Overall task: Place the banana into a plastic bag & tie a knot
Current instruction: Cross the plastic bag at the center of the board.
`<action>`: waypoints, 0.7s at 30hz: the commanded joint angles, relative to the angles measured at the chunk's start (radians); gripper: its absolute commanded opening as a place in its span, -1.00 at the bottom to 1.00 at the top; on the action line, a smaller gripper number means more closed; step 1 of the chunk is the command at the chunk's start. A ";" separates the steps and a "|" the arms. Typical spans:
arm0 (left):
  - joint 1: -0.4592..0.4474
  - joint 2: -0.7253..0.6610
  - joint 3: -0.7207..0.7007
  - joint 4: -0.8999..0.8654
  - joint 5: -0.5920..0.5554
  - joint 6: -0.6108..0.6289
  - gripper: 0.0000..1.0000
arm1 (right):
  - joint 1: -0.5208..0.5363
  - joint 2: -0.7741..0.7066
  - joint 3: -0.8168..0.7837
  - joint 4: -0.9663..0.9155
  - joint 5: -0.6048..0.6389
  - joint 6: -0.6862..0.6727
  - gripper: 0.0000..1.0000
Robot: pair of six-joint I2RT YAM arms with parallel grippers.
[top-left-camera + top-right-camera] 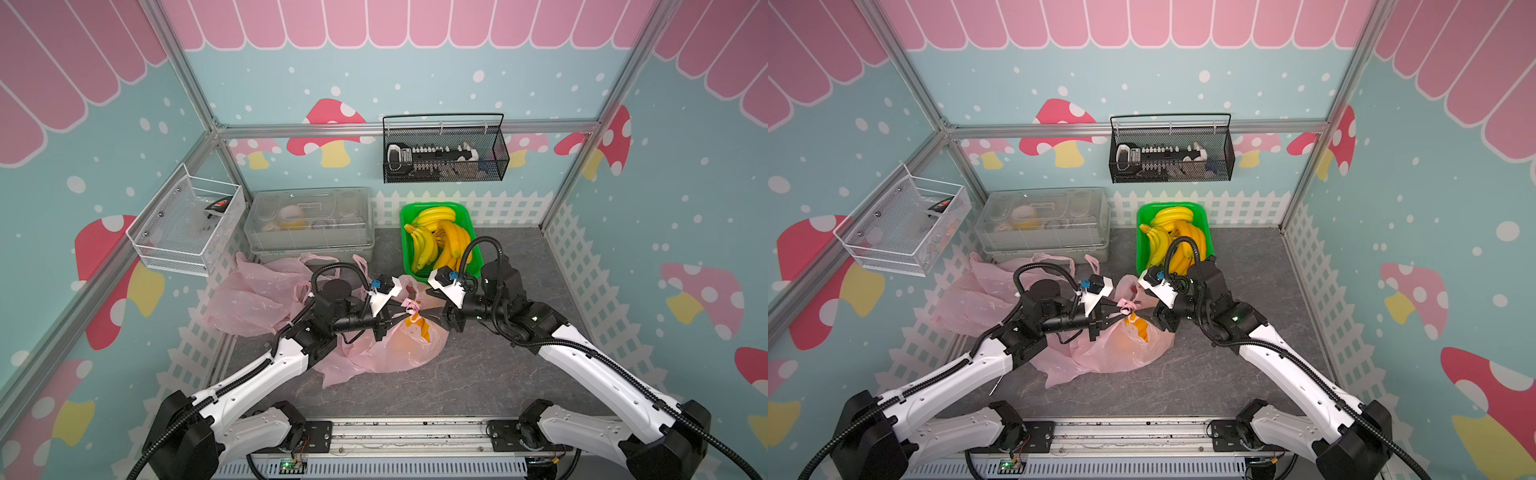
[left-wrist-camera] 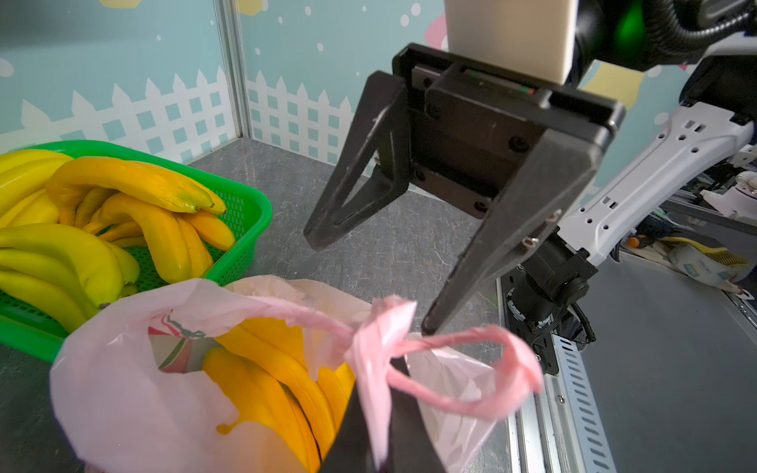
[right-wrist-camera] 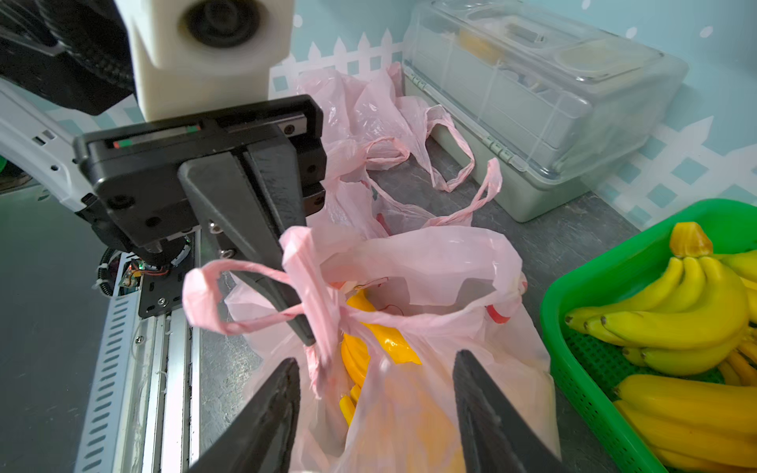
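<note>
- On the counter [image 1: 478, 374], centre: left tool [image 3: 305, 336] clamps the handle [image 3: 241, 268] of the pink bag [image 3: 430, 262]; right tool [image 3: 375, 360] stands open, empty.
- Half-tightened knot [image 3: 340, 312] may loosen, pulled from one side only.

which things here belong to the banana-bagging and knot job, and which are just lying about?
Job:
pink bag
bananas inside it
bag handles, crossed over
left gripper, shut on the bag handles
right gripper, open

Lying about:
green basket of leftover bananas
spare pink bags
clear lidded box
white mesh basket
black mesh basket
</note>
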 commanded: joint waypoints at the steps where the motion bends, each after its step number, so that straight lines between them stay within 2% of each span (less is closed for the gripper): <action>1: -0.007 -0.020 -0.010 0.018 0.042 0.041 -1.00 | 0.006 0.012 0.002 0.028 -0.086 -0.066 0.15; 9: -0.006 -0.025 -0.008 0.014 0.073 0.046 -1.00 | 0.045 0.037 -0.021 0.050 -0.103 -0.112 0.07; 16: -0.007 -0.037 -0.005 0.004 0.084 0.054 -1.00 | 0.066 0.052 -0.032 0.055 -0.053 -0.135 -0.13; 21: -0.006 -0.034 -0.004 0.002 0.092 0.054 -1.00 | 0.069 0.057 -0.035 0.067 -0.044 -0.134 -0.37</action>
